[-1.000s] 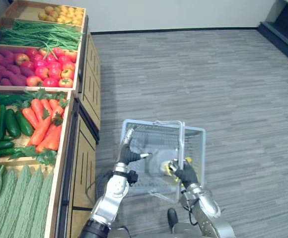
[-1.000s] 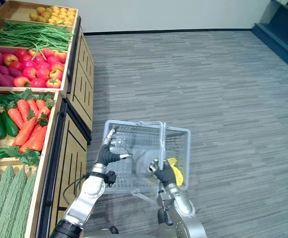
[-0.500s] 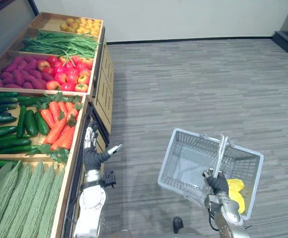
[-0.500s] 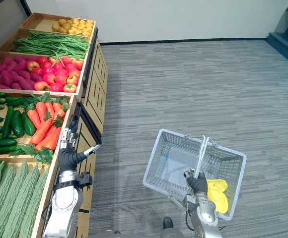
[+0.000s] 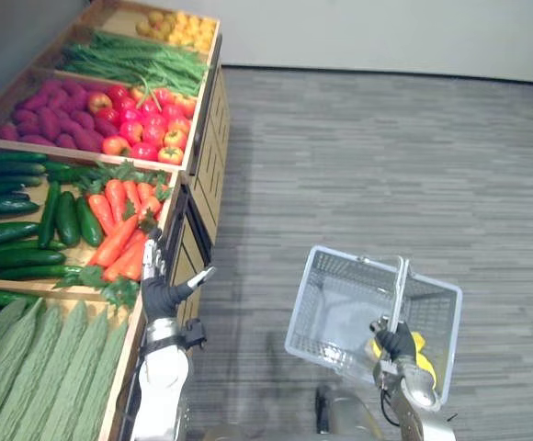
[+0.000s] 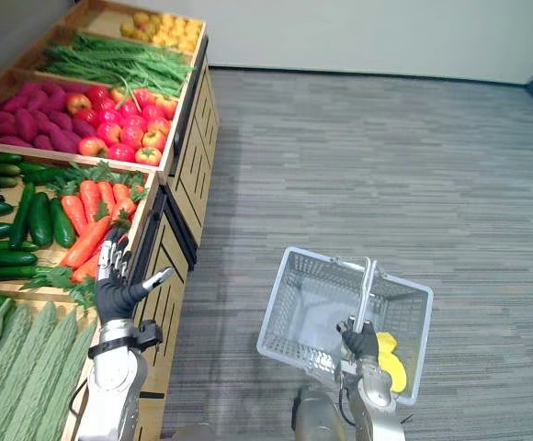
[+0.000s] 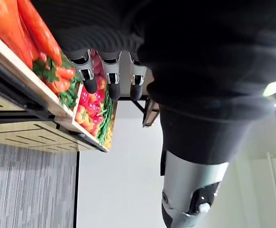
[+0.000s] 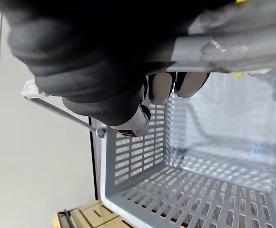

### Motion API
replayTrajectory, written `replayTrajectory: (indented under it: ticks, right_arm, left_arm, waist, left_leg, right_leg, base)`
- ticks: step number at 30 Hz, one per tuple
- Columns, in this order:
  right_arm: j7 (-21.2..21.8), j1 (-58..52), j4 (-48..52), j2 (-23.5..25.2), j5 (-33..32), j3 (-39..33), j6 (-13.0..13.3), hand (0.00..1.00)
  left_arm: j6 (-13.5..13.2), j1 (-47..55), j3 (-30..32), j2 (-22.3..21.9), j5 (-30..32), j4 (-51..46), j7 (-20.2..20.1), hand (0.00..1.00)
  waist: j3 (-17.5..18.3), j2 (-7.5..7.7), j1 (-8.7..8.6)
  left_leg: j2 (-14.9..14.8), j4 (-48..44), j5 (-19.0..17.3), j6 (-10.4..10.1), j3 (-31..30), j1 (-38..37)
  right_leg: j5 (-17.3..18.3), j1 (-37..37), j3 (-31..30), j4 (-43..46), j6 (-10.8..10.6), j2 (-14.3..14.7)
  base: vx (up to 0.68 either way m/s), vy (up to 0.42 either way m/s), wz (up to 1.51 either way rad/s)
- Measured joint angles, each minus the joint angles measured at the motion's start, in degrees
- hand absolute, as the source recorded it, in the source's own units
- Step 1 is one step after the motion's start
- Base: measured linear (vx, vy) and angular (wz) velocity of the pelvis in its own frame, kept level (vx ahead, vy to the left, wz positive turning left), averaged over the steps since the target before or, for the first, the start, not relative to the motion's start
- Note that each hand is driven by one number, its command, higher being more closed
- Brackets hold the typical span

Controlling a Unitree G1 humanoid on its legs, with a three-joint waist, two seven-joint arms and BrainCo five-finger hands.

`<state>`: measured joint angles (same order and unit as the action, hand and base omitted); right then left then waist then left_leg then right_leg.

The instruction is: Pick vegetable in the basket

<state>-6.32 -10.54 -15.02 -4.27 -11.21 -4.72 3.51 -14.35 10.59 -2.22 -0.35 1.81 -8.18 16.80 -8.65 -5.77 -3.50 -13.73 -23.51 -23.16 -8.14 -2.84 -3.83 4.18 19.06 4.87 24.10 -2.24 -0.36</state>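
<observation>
Wrist view: right hand (image 8: 95, 80) grips basket handle (image 8: 233, 50); left hand (image 5: 160, 295) spread.

a yellow thing (image 6: 389, 360) at the right side of the basket (image 6: 314, 255) is half hidden behind the right hand (image 5: 397, 342) and the handle (image 8: 233, 47) it is curled round, so its kind cannot be told. the cucumbers (image 5: 9, 230) run off the head views' left edge and the ridged green gourds (image 5: 37, 367) off the lower left corner, while the yellow produce (image 5: 179, 28) in the farthest crate is too small to name. in the left wrist view the dark cover of the left hand (image 7: 111, 71) hides much of the stand, and the carrots (image 7: 28, 33) are cut off by the picture's edge.
</observation>
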Motion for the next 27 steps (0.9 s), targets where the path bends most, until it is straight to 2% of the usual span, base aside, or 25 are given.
replayTrajectory:
  ticks: [1,2,3,4,5,6,9,11,12,13,14,16,18,19,20,21,22,23,25,27]
  right_arm:
    - [0.02,0.24,0.16,0.07,0.10,0.24,0.00,1.00]
    - [0.02,0.08,0.35,0.05,0.09,0.24,0.00,1.00]
    - [-0.04,-0.39,0.46,-0.04,0.07,0.23,0.00,1.00]
    - [-0.17,-0.65,0.66,0.38,-0.07,0.26,0.00,1.00]
    - [-0.26,-0.61,0.78,0.38,-0.15,0.22,0.00,1.00]
    - [-0.70,-0.71,1.89,0.43,-0.25,0.19,0.13,1.00]
    - [-1.90,0.17,3.38,0.41,-0.68,-1.46,1.35,1.00]
    - [-2.44,0.46,3.37,0.32,-0.86,-3.11,2.21,1.00]
    - [-2.50,-0.25,3.38,-0.05,-1.43,-4.28,2.44,1.00]
    - [-2.63,-0.78,2.76,-0.15,-1.65,-4.98,2.50,1.00]
    - [-3.37,-0.81,1.93,0.58,-1.71,-5.88,2.49,1.00]
    - [-3.55,-0.49,1.79,0.90,-1.66,-6.61,2.22,1.00]
    - [-3.51,-0.54,1.52,1.23,-1.46,-6.69,1.57,1.00]
    - [-3.48,-0.42,0.02,1.61,-1.45,-6.82,1.49,1.00]
    - [-3.46,-0.62,-1.18,1.84,-1.47,-7.19,1.33,1.00]
    - [-3.45,-0.64,-1.68,1.92,-1.47,-7.40,1.13,1.00]
    - [-3.30,-1.08,-1.73,2.33,-1.43,-7.50,0.49,1.00]
    - [-2.75,-1.57,-1.72,2.60,-1.42,-7.17,0.44,1.00]
    - [-1.96,-2.29,-1.25,3.37,-1.43,-6.65,0.43,1.00]
    - [-1.28,-4.19,0.74,4.31,-1.47,-6.25,0.43,1.00]
  left_arm:
    - [0.01,0.14,-0.09,-0.64,0.00,0.03,-0.05,0.00]
    - [0.00,0.20,-0.18,-0.93,-0.06,0.03,-0.14,0.00]
    - [-0.04,0.73,-0.17,-1.41,-0.15,0.03,-0.25,0.00]
    - [-0.22,1.41,-0.20,-1.26,-0.17,-0.02,-0.48,0.00]
    - [-0.49,1.70,-0.18,-1.14,-0.17,-0.04,-0.49,0.00]
    - [-0.62,2.53,-0.18,-1.15,-0.17,-0.05,-0.55,0.00]
    - [-0.73,2.53,0.30,-1.15,-0.21,-0.14,-0.54,0.00]
    - [-0.72,1.67,0.34,-1.09,-0.20,-0.15,-0.53,0.00]
    - [-0.75,1.50,0.04,-1.12,-0.18,-0.32,-0.51,0.00]
    - [-0.94,1.73,-0.06,-0.51,-0.11,-0.56,-0.48,0.00]
    - [-0.88,0.84,0.02,0.87,-0.09,-0.37,-0.45,0.00]
    - [-0.75,0.53,0.18,1.70,-0.09,-0.44,-0.46,0.00]
    - [-0.50,2.07,0.33,1.62,-0.09,-0.53,-0.48,0.00]
    - [-0.47,3.12,0.48,1.72,-0.13,-0.54,-0.60,0.00]
    - [-0.43,3.56,0.08,1.78,-0.11,-0.61,-0.75,0.00]
    - [-0.38,3.56,-0.03,1.79,-0.12,-0.66,-0.87,0.00]
    - [-0.27,3.31,-0.60,2.00,-0.07,-0.83,-1.15,0.00]
    - [0.10,3.13,-0.71,1.93,0.04,-0.83,-1.40,0.00]
    - [0.41,3.08,-1.03,2.04,0.14,-0.85,-1.41,0.00]
    - [0.41,2.72,-2.54,1.79,0.44,-1.32,-1.39,0.00]
  waist:
    - [-0.04,0.06,0.38]
    - [-0.07,0.08,0.76]
    - [-0.25,0.33,1.32]
    - [-0.62,0.82,1.65]
    - [-0.69,0.92,1.84]
    - [-0.69,0.86,2.47]
    - [-0.85,1.11,2.99]
    - [-1.34,1.78,3.64]
    - [-1.16,1.50,3.36]
    - [-0.58,1.32,2.79]
    - [-0.56,3.75,1.88]
    - [-1.16,4.98,2.40]
    - [-1.22,5.21,2.91]
    - [-1.27,5.27,2.66]
    - [-1.41,5.49,2.34]
    - [-1.44,5.55,1.96]
    - [-1.53,5.65,0.68]
    - [-1.55,5.62,0.44]
    - [-1.56,5.61,1.15]
    - [-1.51,5.63,1.15]
  left_leg:
    - [0.22,-5.04,3.93,0.07,-1.77,1.75]
    - [0.20,-8.64,6.38,0.39,-1.93,3.14]
    - [-0.37,-18.08,12.57,1.83,-1.54,6.65]
    - [-1.64,-27.19,12.92,2.24,0.48,9.67]
    - [-2.38,-30.59,12.53,2.59,2.30,10.88]
    - [-3.31,-35.29,11.41,4.33,6.47,13.97]
    - [-2.05,-31.77,8.89,5.10,11.36,21.20]
    - [-0.98,-22.44,8.85,5.82,18.35,23.52]
    - [-0.02,-12.94,13.63,6.65,24.92,23.13]
    - [0.19,-9.57,13.59,12.62,29.90,21.90]
    - [2.89,-7.67,11.94,14.78,30.87,20.71]
    - [5.36,-6.62,10.78,15.78,30.19,20.74]
    - [7.60,-5.77,9.55,15.82,29.24,19.12]
    - [9.08,-4.42,8.35,15.42,27.30,16.89]
    - [10.76,-3.14,7.80,15.30,24.70,14.47]
    - [11.51,-2.34,7.55,15.18,22.83,13.30]
    - [12.41,-1.05,7.45,15.21,19.54,11.38]
    - [12.78,-0.02,7.45,15.21,17.06,9.73]
    - [12.80,1.30,7.43,15.07,13.95,7.12]
    - [12.62,1.39,6.81,13.92,9.35,5.60]
  right_leg:
    - [1.77,-1.48,0.34,0.14,1.01,0.30]
    - [2.11,-2.95,0.72,-0.63,1.42,0.47]
    - [2.51,-7.66,1.33,-4.07,2.06,0.70]
    - [2.74,-13.15,1.50,-8.64,2.50,1.14]
    - [2.74,-15.61,1.48,-10.71,2.57,1.33]
    - [2.84,-20.77,1.55,-14.71,2.73,1.36]
    - [2.90,-25.71,3.41,-19.36,2.73,0.55]
    - [4.02,-27.99,5.66,-19.66,1.21,-0.83]
    - [5.71,-29.89,7.73,-19.09,-0.56,-0.91]
    - [8.33,-30.70,9.20,-17.49,-1.23,-1.01]
    - [11.05,-30.67,10.48,-15.19,-1.93,-3.14]
    - [11.41,-31.28,11.58,-14.28,-2.41,-4.65]
    - [11.01,-31.66,13.54,-10.90,-3.11,-5.72]
    - [10.77,-31.28,15.11,-4.54,-3.53,-6.84]
    - [8.85,-28.57,15.59,6.51,-4.22,-8.92]
    - [6.38,-26.36,14.73,13.21,-2.52,-9.71]
    - [5.45,-21.13,10.24,24.40,0.31,-9.74]
    - [10.02,-16.63,5.07,27.53,0.56,-8.02]
    - [13.28,-11.51,-1.12,23.53,0.46,-5.27]
    - [13.99,-8.20,-7.76,16.95,0.21,-2.19]
  base:
    - [0.46,-0.216,0.10]
    - [0.46,-0.263,0.16]
    - [0.47,-0.244,0.20]
    - [0.48,-0.228,0.16]
    - [0.55,-0.190,0.09]
    - [0.45,-0.120,0.03]
    - [0.36,-0.014,0.30]
    - [0.28,0.071,0.50]
    - [0.35,0.098,0.87]
    - [0.43,0.131,1.41]
    - [0.35,0.120,1.28]
    - [0.33,0.132,0.93]
    - [0.33,0.105,0.68]
    - [0.38,0.110,0.93]
    - [0.38,0.095,1.04]
    - [0.40,0.036,1.34]
    - [0.34,-0.051,1.40]
    - [0.34,-0.073,1.35]
    - [0.30,-0.095,0.95]
    - [0.32,-0.178,1.26]
